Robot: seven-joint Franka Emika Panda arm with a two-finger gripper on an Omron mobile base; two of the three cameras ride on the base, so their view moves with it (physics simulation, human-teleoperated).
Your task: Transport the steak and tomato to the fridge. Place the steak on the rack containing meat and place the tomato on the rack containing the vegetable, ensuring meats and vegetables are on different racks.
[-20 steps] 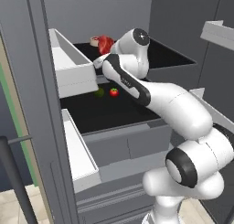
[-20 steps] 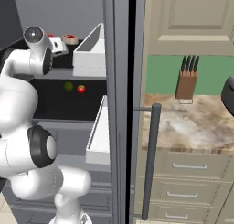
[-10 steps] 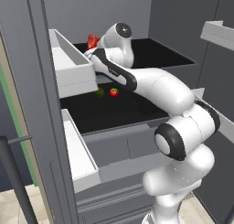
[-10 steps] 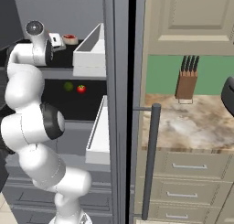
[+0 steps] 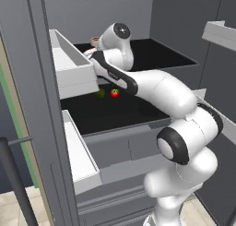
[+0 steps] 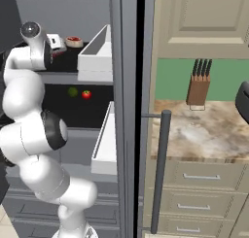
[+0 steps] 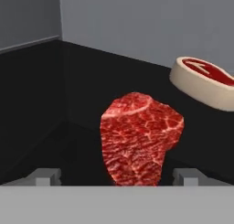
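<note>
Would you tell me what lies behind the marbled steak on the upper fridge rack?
Behind the marbled steak, to its right in the hand view, lies a pale-rimmed cut of meat on the black rack. The rack directly behind the steak is bare.

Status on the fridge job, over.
Gripper open at the upper black fridge rack. Marbled red steak between the fingertips, round packed meat beyond. Small red tomato on lower rack beside green vegetable. Nothing blocking.

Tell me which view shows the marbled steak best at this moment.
The hand view: the steak sits centre frame on the dark upper rack, between the open hand's fingertips, with another cut of meat beyond it. In the base views the arm blocks that spot, so I cannot pick the steak out there.
</note>
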